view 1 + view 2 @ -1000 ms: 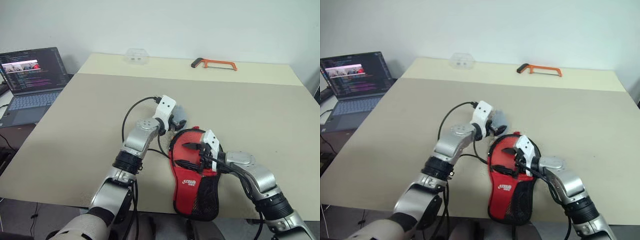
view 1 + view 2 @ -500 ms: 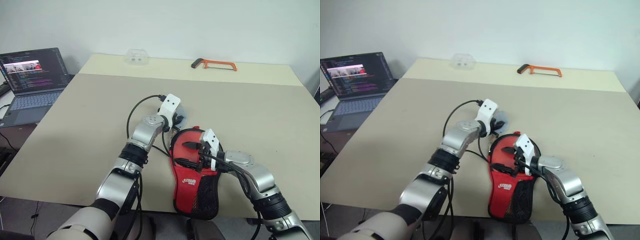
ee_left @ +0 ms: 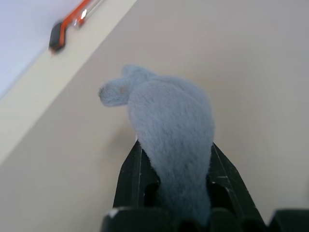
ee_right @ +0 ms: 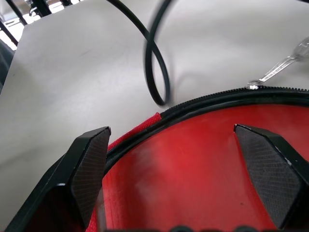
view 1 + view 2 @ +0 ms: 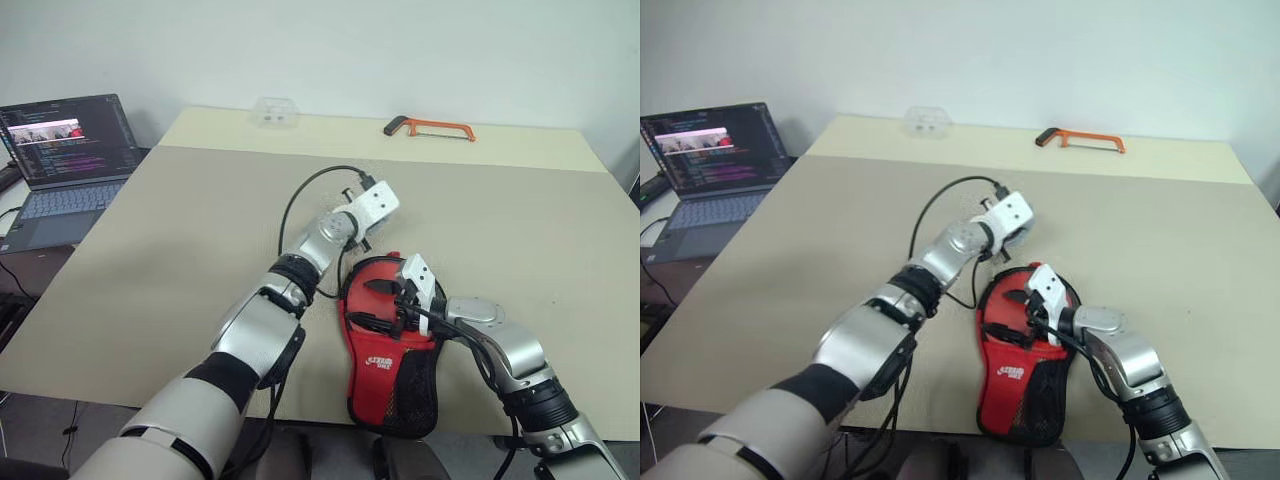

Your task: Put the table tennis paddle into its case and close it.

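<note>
The case [image 5: 392, 368], red with black piping and black mesh, lies by the table's near edge. Inside its black zip rim [image 4: 203, 102] I see the case's own red cover; the table tennis paddle [image 4: 193, 159] is hidden. My right gripper [image 5: 372, 306] stands open over the case's round end, one finger [image 4: 87, 169] on each side of the red cover. My left gripper [image 3: 175, 145] hangs just beyond the case's round end, shut on a grey fuzzy piece [image 3: 164, 111] that sticks out past its fingers.
An orange hacksaw [image 5: 430, 127] lies at the far edge of the table, a clear plastic box [image 5: 274, 112] to its left. An open laptop [image 5: 65, 160] stands off the table's left side. A black cable [image 4: 157, 63] loops beside the case.
My left gripper has shut on the grey fuzzy piece, rolled, and carried it to the right and a little farther away. The right arm and the case have stayed put.
</note>
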